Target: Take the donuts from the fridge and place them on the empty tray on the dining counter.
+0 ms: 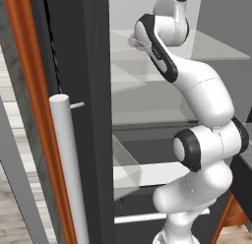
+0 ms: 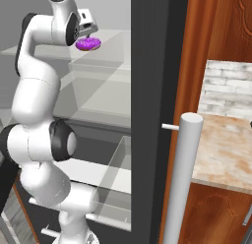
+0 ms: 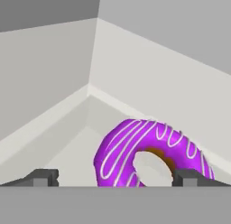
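A purple-iced donut (image 3: 149, 151) with thin white stripes lies on an upper glass shelf (image 2: 106, 53) inside the dark grey fridge (image 2: 147, 90). My gripper (image 3: 117, 177) is open and low over the shelf, one fingertip (image 3: 45, 177) well left of the donut and the other (image 3: 189, 177) in front of its right side, neither pressing on it. In the right base view the donut (image 2: 88, 43) sits just under the gripper (image 2: 87, 35). The arm reaches up into the fridge past its dark door (image 1: 83, 90). The empty tray is out of view.
A long white cylindrical handle (image 1: 66, 164) stands close on the open door, and another handle (image 2: 184, 179) rises on the right. A clear drawer (image 2: 113, 179) juts out below the shelves. Right of the fridge lies a beige marbled counter top (image 2: 221, 149) between rust-brown wooden panels.
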